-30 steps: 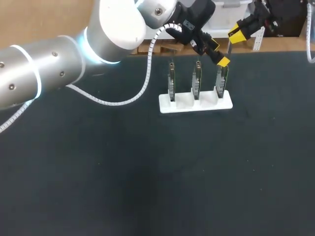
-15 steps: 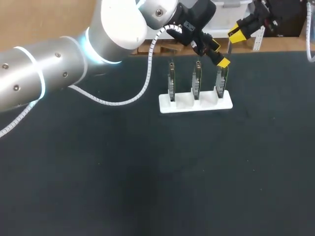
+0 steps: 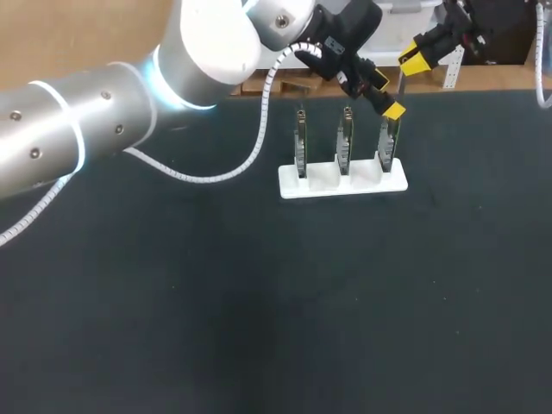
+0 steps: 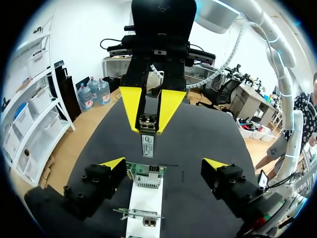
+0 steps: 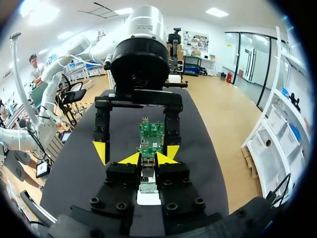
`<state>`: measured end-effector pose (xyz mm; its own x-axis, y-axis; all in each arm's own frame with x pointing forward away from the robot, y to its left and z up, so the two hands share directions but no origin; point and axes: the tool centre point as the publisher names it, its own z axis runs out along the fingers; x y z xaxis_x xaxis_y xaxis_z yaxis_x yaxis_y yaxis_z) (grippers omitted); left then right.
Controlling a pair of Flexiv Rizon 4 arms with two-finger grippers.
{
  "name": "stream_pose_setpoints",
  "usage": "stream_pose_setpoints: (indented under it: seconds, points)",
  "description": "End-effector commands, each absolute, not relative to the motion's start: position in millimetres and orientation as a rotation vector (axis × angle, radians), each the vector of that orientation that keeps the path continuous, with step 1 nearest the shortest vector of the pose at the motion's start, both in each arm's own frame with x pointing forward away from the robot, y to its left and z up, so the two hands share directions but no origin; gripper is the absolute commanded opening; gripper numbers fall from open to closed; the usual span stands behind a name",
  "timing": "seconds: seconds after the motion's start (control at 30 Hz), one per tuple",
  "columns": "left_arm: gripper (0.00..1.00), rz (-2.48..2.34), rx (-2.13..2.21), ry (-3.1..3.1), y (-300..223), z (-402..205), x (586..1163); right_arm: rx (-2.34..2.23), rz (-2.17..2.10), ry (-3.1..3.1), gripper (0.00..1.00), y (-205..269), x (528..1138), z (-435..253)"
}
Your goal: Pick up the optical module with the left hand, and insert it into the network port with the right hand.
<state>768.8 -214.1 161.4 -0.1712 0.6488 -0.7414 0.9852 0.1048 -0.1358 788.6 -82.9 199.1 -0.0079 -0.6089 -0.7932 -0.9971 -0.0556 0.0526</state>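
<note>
Metal-cased optical module (image 4: 147, 145), upright, is pinched from two sides between the yellow tips of the right gripper (image 5: 148, 158), which is closed on its upper end. In the head view the pair sits at the upper right of the frame. Close beneath the module stands the rightmost network card (image 3: 389, 142) of three in a white holder (image 3: 343, 183), upper centre of the dark table (image 3: 259, 302). Left gripper (image 4: 163, 166), fingers spread wide and holding nothing, straddles that card.
</note>
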Motion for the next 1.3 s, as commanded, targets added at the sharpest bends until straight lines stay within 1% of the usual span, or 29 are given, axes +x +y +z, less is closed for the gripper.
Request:
stream_pose_setpoints:
  seconds: [0.03,1.3]
  points:
    - [1.00,-0.867,1.595,1.886,-216,161,772,-1.722,0.906,1.667,0.00,-83,790,199]
    - [1.00,-0.858,1.587,1.880,-216,158,759,-1.734,0.891,1.656,0.00,-85,783,204]
